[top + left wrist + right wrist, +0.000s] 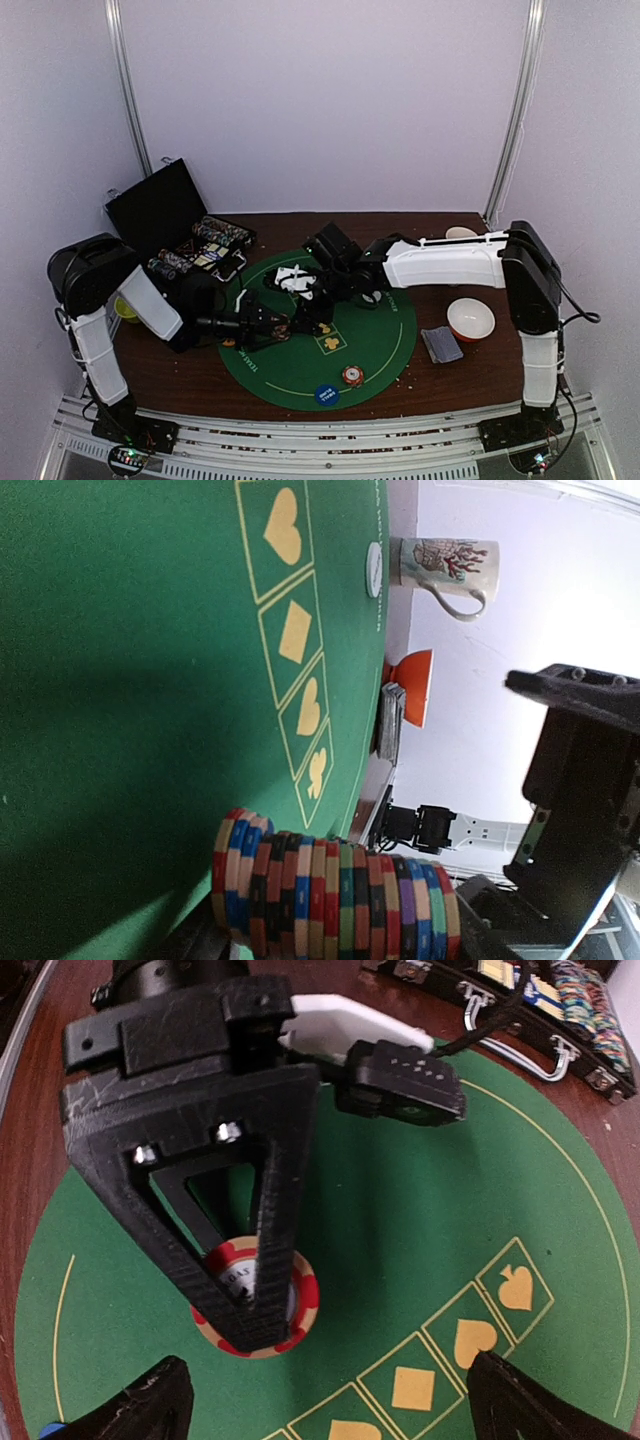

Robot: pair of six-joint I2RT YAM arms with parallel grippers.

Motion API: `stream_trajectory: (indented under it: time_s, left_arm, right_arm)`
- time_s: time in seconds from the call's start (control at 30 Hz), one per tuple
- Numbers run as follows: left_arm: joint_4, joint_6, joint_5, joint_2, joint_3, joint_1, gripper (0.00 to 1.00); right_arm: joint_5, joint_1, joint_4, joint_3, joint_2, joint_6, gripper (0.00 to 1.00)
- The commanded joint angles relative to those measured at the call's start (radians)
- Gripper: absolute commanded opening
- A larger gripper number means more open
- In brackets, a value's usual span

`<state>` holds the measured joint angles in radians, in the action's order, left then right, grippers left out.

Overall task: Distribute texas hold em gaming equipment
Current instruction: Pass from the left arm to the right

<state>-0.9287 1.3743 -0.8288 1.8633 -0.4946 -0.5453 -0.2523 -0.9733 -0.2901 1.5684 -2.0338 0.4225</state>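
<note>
My left gripper (277,327) is turned sideways and shut on a multicoloured poker chip stack (335,900), one finger on each end, low over the green round mat (375,345). In the right wrist view its black finger lies across the stack's red-and-cream top chip (300,1305). My right gripper (330,1405) is open and empty, hovering just above the left one. A second chip stack (352,375) and a blue disc (326,394) sit at the mat's near edge. A white disc (374,570) lies at the mat's edge. The grey card deck (441,344) lies right of the mat.
An open black case (200,245) with rows of chips stands at the back left. A red-and-white bowl (470,318) sits right of the mat beside the cards. A beige mug (450,565) stands at the back right.
</note>
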Motion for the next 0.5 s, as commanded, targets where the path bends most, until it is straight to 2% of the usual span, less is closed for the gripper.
stream_trajectory:
  time_s: [0.0,0.13,0.33,0.47]
  left_arm:
    - [-0.292,0.11,-0.03,0.047,0.01,-0.003,0.0]
    - [-0.313,0.123,-0.029,0.076,0.01,-0.003,0.0]
    - [-0.33,0.136,-0.031,0.1,0.0,-0.003,0.0]
    - [-0.355,0.151,-0.027,0.111,0.007,-0.003,0.0]
  right_arm:
    - [-0.144,-0.005,0.031,0.043,-0.073,0.081,0.98]
    - [-0.168,0.004,0.007,0.114,-0.144,0.102,0.97]
    - [-0.171,0.004,-0.052,0.198,-0.236,0.127,0.9]
    - [-0.173,0.007,-0.032,0.17,-0.234,0.129,0.79]
